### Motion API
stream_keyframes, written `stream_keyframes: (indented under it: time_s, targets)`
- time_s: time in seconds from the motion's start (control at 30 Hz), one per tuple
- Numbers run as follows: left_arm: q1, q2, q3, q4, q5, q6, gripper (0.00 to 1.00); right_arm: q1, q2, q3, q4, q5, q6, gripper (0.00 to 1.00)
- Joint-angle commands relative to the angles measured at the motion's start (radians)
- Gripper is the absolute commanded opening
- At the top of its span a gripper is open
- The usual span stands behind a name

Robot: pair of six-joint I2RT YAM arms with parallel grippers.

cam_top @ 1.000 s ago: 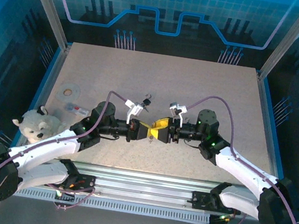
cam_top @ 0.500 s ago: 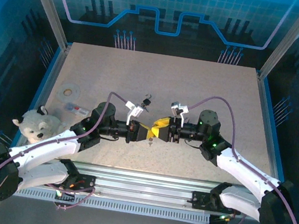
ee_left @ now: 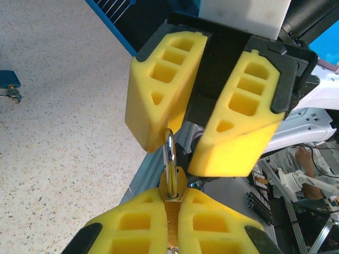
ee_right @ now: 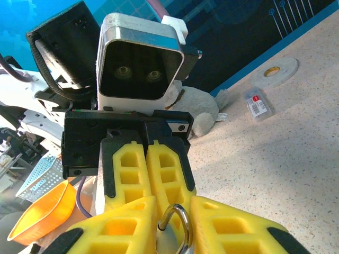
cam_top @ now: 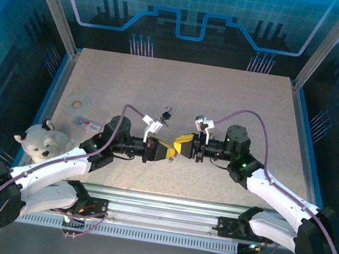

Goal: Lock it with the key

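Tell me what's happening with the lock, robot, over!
Left jaws shut on the padlock body. Right jaws around its shackle, grip unclear. Plush toy far left, not in the way. Over.

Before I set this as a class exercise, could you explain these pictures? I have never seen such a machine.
These are two robot arms bolted at the near edge of a table. Each ends in a gripper with two yellow fingers. One picture looks down from above and behind the arms. The other two come from a camera on each wrist, so each shows its own fingers at the bottom. At the table's left lie a plush toy, a tape roll and a small packet. The left gripper is shut on a brass padlock. The right gripper has its fingers on either side of the shackle; whether it pinches it I cannot tell.
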Motion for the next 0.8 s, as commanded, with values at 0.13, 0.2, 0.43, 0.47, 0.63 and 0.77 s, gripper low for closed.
stream_keyframes:
  time_s: [0.13,0.2,0.43,0.47,0.63,0.77]
  targets:
    - [0.006,-0.015,-0.008,0.011,0.033,0.012,0.0,0.003,-0.017,0.006,-0.013,0.019,-0.015,0.19]
    - [0.007,-0.016,-0.008,0.011,0.035,0.012,0.0,0.002,-0.019,0.006,-0.013,0.021,-0.015,0.17]
    - [0.005,-0.022,-0.012,0.011,0.029,0.016,0.0,0.0,-0.024,0.005,-0.017,0.024,-0.015,0.07]
    - [0.006,-0.025,-0.014,0.009,0.023,0.018,0.0,-0.001,-0.024,0.005,-0.017,0.024,-0.017,0.05]
    - [0.006,-0.04,-0.017,0.022,0.02,0.011,0.0,-0.001,-0.022,0.006,-0.02,0.025,-0.018,0.0]
    - [0.006,-0.039,-0.02,0.054,0.043,-0.014,0.0,-0.002,-0.019,0.005,-0.018,0.033,-0.02,0.0]
